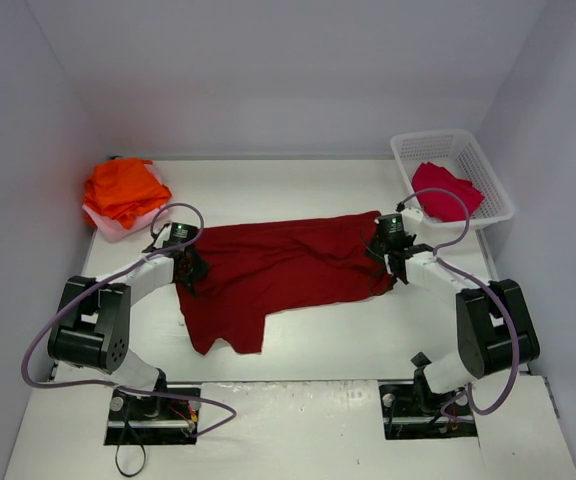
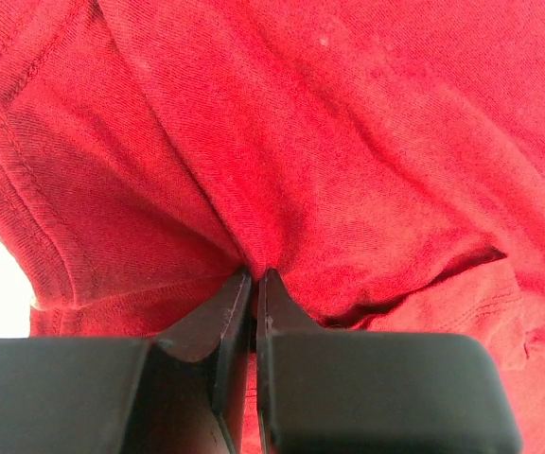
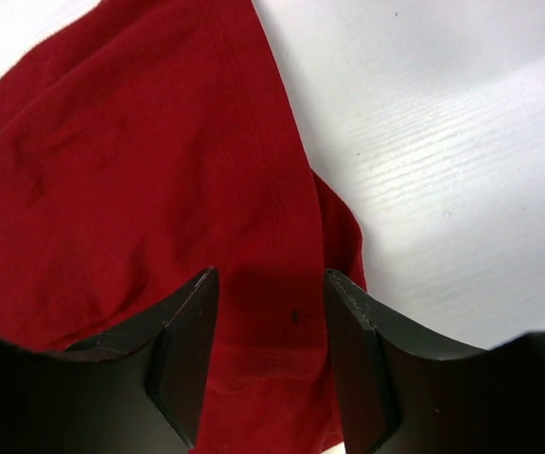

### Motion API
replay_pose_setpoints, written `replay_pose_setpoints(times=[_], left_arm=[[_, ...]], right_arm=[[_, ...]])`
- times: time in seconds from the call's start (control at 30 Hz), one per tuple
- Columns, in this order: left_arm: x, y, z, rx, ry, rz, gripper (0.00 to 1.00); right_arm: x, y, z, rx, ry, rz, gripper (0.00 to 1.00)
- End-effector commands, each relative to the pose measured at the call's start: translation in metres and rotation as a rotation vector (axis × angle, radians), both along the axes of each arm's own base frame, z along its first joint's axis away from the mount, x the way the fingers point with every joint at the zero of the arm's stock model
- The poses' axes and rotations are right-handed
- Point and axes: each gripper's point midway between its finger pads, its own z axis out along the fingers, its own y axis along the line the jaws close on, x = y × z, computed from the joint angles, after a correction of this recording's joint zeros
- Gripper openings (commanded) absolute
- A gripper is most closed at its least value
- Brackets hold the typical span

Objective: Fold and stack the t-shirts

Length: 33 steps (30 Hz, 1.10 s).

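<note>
A dark red t-shirt [image 1: 278, 270] is lying across the middle of the table [image 1: 348, 340], long axis running left to right. The left claw [image 2: 254, 279] is pinching a fold at its left end. The right claw [image 3: 271, 284] is hanging part-open over its right hem, gripping nothing. Beyond, orange t-shirts [image 1: 123, 190] are sitting in the far left corner, a crimson t-shirt [image 1: 446, 188] in the far-right basket [image 1: 498, 205]. No writing is showing.

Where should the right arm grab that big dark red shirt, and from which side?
Probably the right-hand edge of the dark red shirt, pinched from above: it lies flat on the table, and cloth by that edge sits between the open jaws of the right gripper.
</note>
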Motion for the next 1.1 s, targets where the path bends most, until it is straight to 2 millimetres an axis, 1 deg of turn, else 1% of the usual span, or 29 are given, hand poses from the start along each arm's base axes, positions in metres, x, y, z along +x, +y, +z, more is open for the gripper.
replay_pose_setpoints(times=[0.0, 0.1, 0.2, 0.23, 0.3, 0.33, 0.47, 0.53, 0.63, 0.67, 0.7, 0.83, 0.93, 1.07], left_arm=[[0.008, -0.003, 0.004, 0.001, -0.035, -0.003, 0.00], [0.008, -0.002, 0.005, 0.006, -0.036, -0.002, 0.00], [0.007, -0.001, 0.007, 0.013, -0.033, -0.005, 0.00], [0.006, 0.000, 0.008, 0.017, -0.034, -0.004, 0.00], [0.004, 0.003, 0.009, 0.034, -0.027, -0.002, 0.00], [0.005, 0.005, 0.012, 0.040, -0.035, -0.001, 0.00], [0.002, 0.009, 0.017, 0.060, -0.036, 0.006, 0.00], [0.001, 0.013, 0.019, 0.078, -0.037, 0.013, 0.00], [-0.003, 0.020, 0.021, 0.103, -0.027, 0.020, 0.00], [-0.004, 0.022, 0.021, 0.108, -0.023, 0.022, 0.00], [-0.004, 0.025, 0.021, 0.112, -0.023, 0.026, 0.00], [-0.005, 0.039, 0.020, 0.114, -0.014, 0.045, 0.00], [-0.005, 0.050, 0.017, 0.115, -0.006, 0.065, 0.00], [-0.006, 0.059, 0.015, 0.115, -0.003, 0.077, 0.00]], right_arm=[[-0.003, -0.003, -0.003, -0.016, 0.006, -0.036, 0.44], [-0.011, -0.007, -0.009, -0.036, 0.036, -0.060, 0.41], [-0.014, -0.013, -0.011, -0.055, 0.045, -0.081, 0.35], [-0.014, -0.014, -0.013, -0.060, 0.051, -0.085, 0.24], [-0.012, -0.014, -0.014, -0.062, 0.054, -0.086, 0.11], [-0.013, -0.014, -0.017, -0.066, 0.065, -0.087, 0.00], [-0.012, -0.019, -0.012, -0.089, 0.057, -0.105, 0.00], [-0.007, -0.025, -0.005, -0.113, 0.045, -0.118, 0.00], [-0.003, -0.038, 0.001, -0.143, 0.045, -0.148, 0.00], [-0.002, -0.041, 0.001, -0.146, 0.047, -0.156, 0.00], [-0.001, -0.049, 0.002, -0.148, 0.046, -0.177, 0.00], [0.000, -0.063, 0.002, -0.158, 0.053, -0.205, 0.00], [0.000, -0.066, 0.002, -0.165, 0.059, -0.204, 0.00], [-0.004, -0.069, -0.001, -0.179, 0.067, -0.213, 0.00]])
